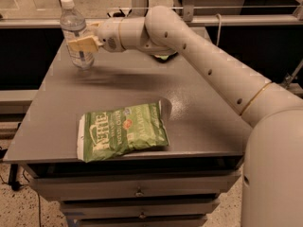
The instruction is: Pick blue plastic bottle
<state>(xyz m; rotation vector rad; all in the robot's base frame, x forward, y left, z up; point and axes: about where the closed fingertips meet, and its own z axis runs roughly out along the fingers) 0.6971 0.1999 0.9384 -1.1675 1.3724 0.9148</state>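
Observation:
The blue plastic bottle is a clear ribbed water bottle with a white cap, at the table's far left. It leans slightly and its base seems to hang just above the tabletop. My gripper reaches in from the right and is shut on the bottle's middle. One tan finger crosses the bottle's front; the other is hidden behind it.
A green snack bag lies flat near the front of the grey table. A bit of another green item shows under my arm. Drawers sit below the table's front edge. A rail runs behind the table.

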